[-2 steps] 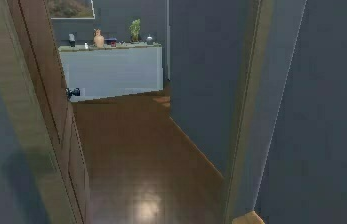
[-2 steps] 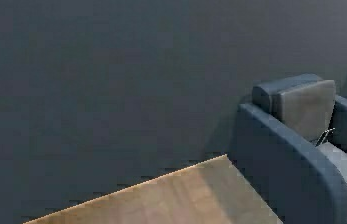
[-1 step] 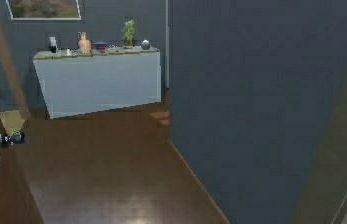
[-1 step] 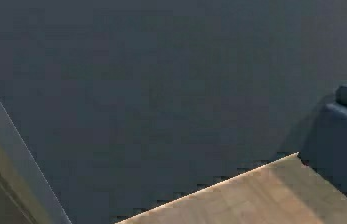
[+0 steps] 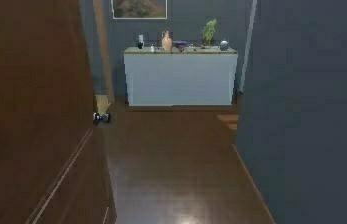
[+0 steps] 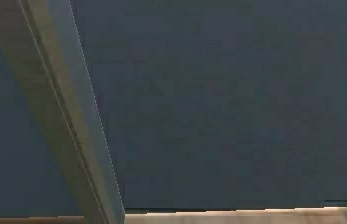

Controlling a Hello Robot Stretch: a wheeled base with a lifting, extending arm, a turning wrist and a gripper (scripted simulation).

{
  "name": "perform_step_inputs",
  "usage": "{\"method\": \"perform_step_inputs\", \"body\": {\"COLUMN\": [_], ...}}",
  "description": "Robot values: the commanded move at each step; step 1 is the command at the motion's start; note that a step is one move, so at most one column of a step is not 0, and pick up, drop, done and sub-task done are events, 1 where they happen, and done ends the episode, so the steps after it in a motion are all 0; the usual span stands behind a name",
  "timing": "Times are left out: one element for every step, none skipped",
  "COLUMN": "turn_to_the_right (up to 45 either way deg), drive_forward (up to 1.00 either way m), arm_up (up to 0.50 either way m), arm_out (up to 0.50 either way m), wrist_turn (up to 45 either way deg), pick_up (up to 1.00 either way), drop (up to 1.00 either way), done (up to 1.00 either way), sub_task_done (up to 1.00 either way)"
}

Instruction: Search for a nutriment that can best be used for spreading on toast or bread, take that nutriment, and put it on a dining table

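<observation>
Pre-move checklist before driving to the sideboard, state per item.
1. Floor to the white sideboard bare: ok.
2. Small dark object by the brown door, off the middle lane: ok.
3. Gap between door and dark wall wide enough: cannot tell.
4. What the small items beside the vase and plant are: cannot tell.
5. Room to extend the arm, side wall near: likely not ok.

White cabinet: 1. Wall picture: 1. Tan vase: 1. Potted plant: 1. Brown door: 1. Small dark floor object: 1.
</observation>
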Motion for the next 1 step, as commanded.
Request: {"method": "perform_step_inputs", "body": {"turn_to_the_right": [0.0], "drive_forward": [1.0], "arm_up": [0.0], "arm_out": [0.0], "wrist_turn": [0.0], "pick_up": [0.0], "drop": [0.0], "done": [0.0], "sub_task_done": [0.0]}}
